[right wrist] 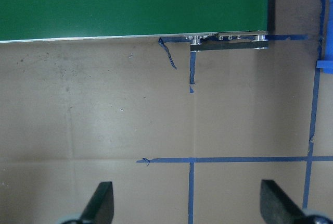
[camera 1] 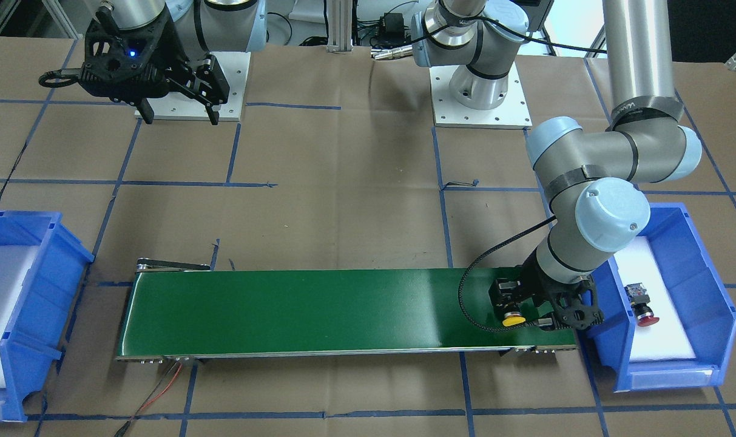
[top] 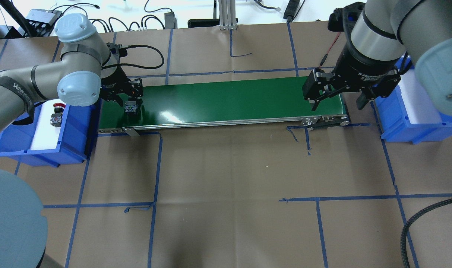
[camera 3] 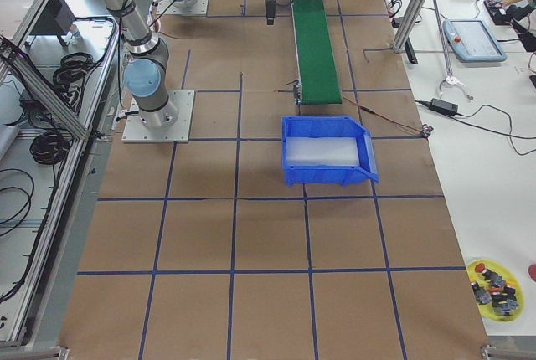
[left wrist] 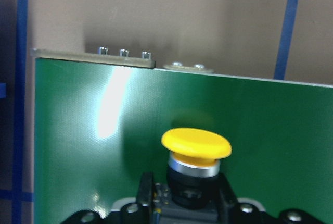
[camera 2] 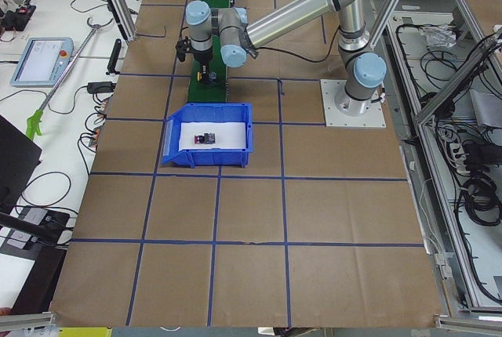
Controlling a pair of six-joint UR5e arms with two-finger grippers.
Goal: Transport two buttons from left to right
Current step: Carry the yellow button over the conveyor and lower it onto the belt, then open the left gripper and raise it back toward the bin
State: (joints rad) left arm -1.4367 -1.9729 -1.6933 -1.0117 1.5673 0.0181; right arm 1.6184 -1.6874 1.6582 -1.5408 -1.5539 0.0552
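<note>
Glossy green belt point(camera 1: 313, 309); left pincer point(camera 1: 523, 306) releases the round yellow-capped button point(camera 1: 513, 320).

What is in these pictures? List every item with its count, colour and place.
yellow button: one, yellow cap, on the left end of the belt
red button: one, red cap, on the white pad in the left bin
belt: one, green, across the table between the bins
bins: two, blue with white pads, the left bin and the right bin, one at each end of the belt
table: one, brown paper with blue tape lines
dish: one, yellow, holding small parts, at the table's corner in the exterior right view
left gripper: one, black, opening around the yellow button
right gripper: one, black, open, raised over the table beside the belt's right end
</note>
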